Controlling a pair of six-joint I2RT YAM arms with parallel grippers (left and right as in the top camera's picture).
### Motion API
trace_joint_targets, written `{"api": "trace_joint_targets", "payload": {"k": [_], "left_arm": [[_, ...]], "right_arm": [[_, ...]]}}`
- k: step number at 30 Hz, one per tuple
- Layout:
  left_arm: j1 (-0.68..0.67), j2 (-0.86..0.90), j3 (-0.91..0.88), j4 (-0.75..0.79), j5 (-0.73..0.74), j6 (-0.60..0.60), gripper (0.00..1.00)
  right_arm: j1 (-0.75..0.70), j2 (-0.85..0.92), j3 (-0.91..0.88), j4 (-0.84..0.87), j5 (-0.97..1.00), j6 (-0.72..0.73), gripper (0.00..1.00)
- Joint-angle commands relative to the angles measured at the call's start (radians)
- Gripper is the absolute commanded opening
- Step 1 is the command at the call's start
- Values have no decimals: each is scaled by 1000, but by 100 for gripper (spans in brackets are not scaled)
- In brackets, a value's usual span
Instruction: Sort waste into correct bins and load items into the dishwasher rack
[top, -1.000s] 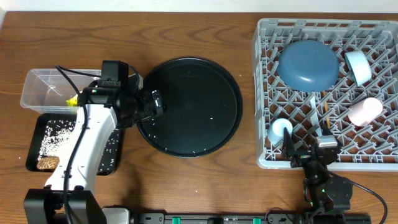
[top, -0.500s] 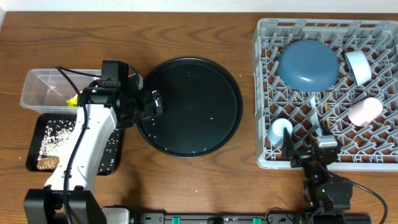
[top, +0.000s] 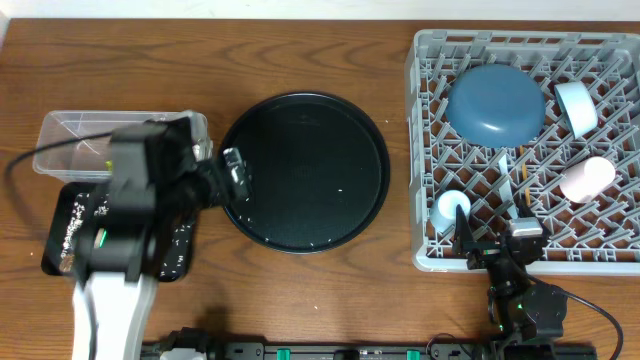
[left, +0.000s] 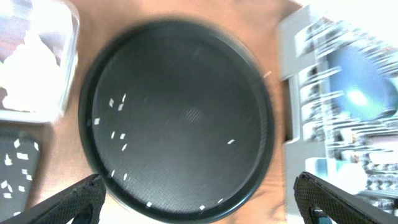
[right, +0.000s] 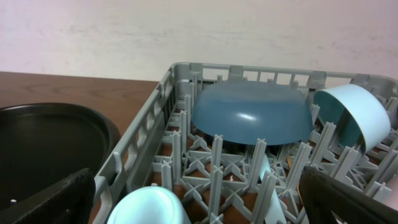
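Note:
My left gripper (top: 232, 170) is open and empty over the left rim of the large round black tray (top: 305, 172); the arm is blurred. In the left wrist view the open jaws (left: 199, 208) frame that tray (left: 180, 118), which holds a few rice grains (left: 118, 134). The clear tub (top: 70, 140) holds crumpled white paper (left: 28, 68). The shallow black tray (top: 60, 225) with rice lies partly under the arm. The grey rack (top: 428, 130) holds the dark blue bowl (top: 495, 103), light blue cup (top: 577, 107), pink cup (top: 587, 178), white bowl (top: 452, 210) and chopstick (top: 526, 180). My right gripper (top: 495, 245) is open and empty at the rack's front edge.
In the right wrist view the open jaws (right: 199, 193) look into the rack (right: 155, 112), with the dark blue bowl, light blue cup (right: 351, 115) and white bowl (right: 146, 205) ahead. The foil ball is hidden or out of view; bits of the wrapper and brown lump show beside the left arm.
My left arm has lifted and swung back to the left, now blurred, and it covers more of the tub and black tray. The right arm has not moved.

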Motion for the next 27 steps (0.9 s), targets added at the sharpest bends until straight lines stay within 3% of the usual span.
{"api": "trace_joint_targets", "payload": {"k": [1, 4, 9, 17, 27], "left_arm": [[4, -149, 6, 0, -9, 9, 98], [4, -277, 6, 0, -9, 9, 98], [4, -460, 3, -6, -192, 9, 98], [4, -675, -96, -88, -183, 8, 98], [4, -904, -393, -106, -184, -6, 98]], "right_arm": [[5, -6, -2, -4, 3, -10, 99], [5, -6, -2, -5, 3, -10, 99], [5, -6, -2, -4, 3, -10, 99], [5, -6, -2, -4, 3, -10, 99], [5, -6, -2, -4, 3, -10, 99]]}}
